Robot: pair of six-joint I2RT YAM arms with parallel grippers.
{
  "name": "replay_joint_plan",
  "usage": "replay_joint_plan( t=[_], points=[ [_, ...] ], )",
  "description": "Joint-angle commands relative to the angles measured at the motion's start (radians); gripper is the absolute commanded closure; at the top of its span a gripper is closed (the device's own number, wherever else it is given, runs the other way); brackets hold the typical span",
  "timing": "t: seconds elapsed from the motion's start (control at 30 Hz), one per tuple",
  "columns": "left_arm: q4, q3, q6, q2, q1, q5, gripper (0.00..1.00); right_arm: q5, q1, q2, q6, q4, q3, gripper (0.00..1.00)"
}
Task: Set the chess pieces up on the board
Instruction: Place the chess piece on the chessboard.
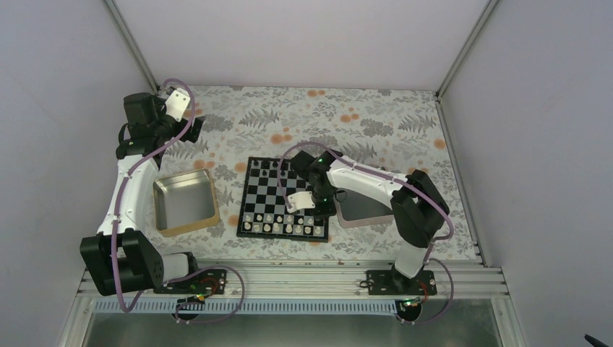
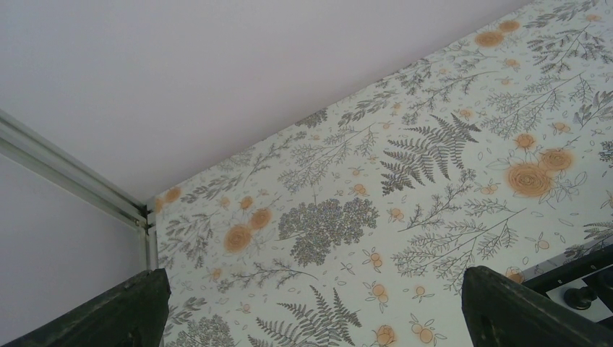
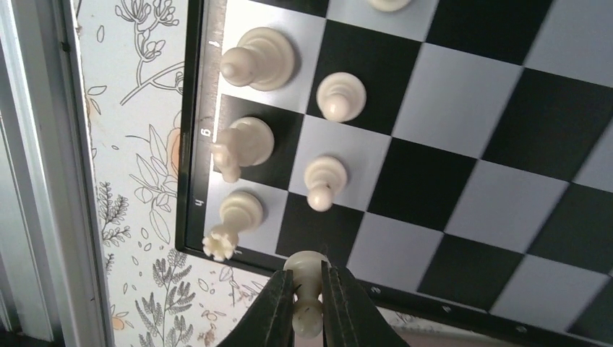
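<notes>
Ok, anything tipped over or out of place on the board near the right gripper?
Nothing stands out. The white pieces near the board corner stand upright, each on its own square; the right gripper is shut on one pawn.

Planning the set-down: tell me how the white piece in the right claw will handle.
The white piece is likely stiff and light: the right claw holds it by thin tips alone. Its glossy, rounded body may slip or twist in that pinch. Tall over a small base, it could tip if released tilted.
</notes>
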Motion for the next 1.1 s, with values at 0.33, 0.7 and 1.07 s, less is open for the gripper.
replay_joint_plan(
  t=[0.33, 0.7, 1.07],
  points=[
    [0.004, 0.021, -0.011, -0.007, 0.007, 0.016, 0.0, -0.047, 0.012, 0.043, -0.002, 0.069, -0.069, 0.88],
    [0.008, 0.017, -0.014, -0.01, 0.007, 0.016, 0.0, -0.03, 0.0, 0.05, -0.002, 0.078, -0.078, 0.86],
    [0.008, 0.015, -0.013, -0.007, 0.007, 0.02, 0.0, -0.007, -0.014, 0.05, -0.002, 0.094, -0.085, 0.77]
  ],
)
